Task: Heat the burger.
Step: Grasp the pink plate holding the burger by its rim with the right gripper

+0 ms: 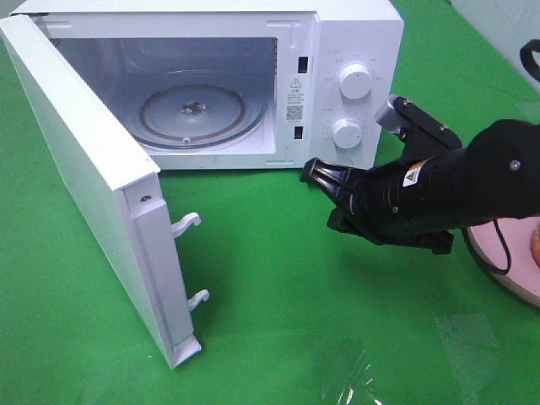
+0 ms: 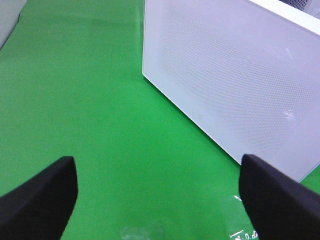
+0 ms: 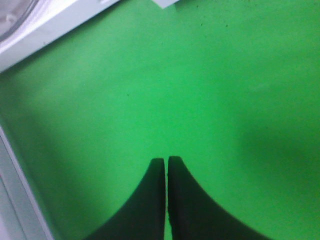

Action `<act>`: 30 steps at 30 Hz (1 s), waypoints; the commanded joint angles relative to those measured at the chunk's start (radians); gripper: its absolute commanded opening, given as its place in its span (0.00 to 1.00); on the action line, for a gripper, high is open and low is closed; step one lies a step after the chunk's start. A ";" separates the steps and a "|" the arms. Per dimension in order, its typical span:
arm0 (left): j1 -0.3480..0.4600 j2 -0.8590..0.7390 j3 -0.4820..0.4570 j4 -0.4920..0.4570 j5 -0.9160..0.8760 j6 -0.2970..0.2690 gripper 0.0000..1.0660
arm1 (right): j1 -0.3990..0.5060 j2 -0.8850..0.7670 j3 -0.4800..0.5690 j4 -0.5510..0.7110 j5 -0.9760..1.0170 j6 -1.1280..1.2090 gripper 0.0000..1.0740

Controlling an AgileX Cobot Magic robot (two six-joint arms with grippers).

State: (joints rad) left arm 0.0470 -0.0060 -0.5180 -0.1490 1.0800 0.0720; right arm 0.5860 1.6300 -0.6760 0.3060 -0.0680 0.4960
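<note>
The white microwave [image 1: 354,42] stands at the back with its door [image 1: 84,169] swung wide to the left, and the glass turntable [image 1: 202,114] inside is bare. At the right edge the pink plate [image 1: 506,261] carries a golden sliver that seems to be the burger [image 1: 535,245]; the frame cuts off the rest. My right gripper [image 1: 310,171] is shut on nothing, low over the green cloth in front of the microwave's control panel, and its fingers [image 3: 155,200] press together. My left gripper [image 2: 160,200] is open and empty, facing the door's outer panel [image 2: 230,75]; it is outside the high view.
Two round knobs [image 1: 353,82] sit on the microwave's right panel. Latch hooks [image 1: 187,224] jut from the open door's edge. The right arm's black body [image 1: 439,190] covers part of the plate. A shiny clear patch [image 1: 346,375] lies on the cloth near the front.
</note>
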 commanded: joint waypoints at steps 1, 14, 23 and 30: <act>0.003 -0.015 0.003 -0.004 -0.011 -0.004 0.75 | -0.001 -0.027 -0.039 -0.075 0.122 -0.071 0.03; 0.003 -0.015 0.003 -0.004 -0.011 -0.004 0.75 | -0.001 -0.034 -0.150 -0.189 0.519 -0.279 0.22; 0.003 -0.015 0.003 -0.004 -0.011 -0.004 0.75 | -0.002 -0.035 -0.150 -0.207 0.596 -0.410 0.75; 0.003 -0.015 0.003 -0.004 -0.011 -0.004 0.75 | -0.081 -0.035 -0.150 -0.218 0.681 -0.446 0.85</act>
State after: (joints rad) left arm 0.0470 -0.0060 -0.5180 -0.1490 1.0800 0.0720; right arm 0.5390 1.6020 -0.8220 0.1050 0.5670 0.0800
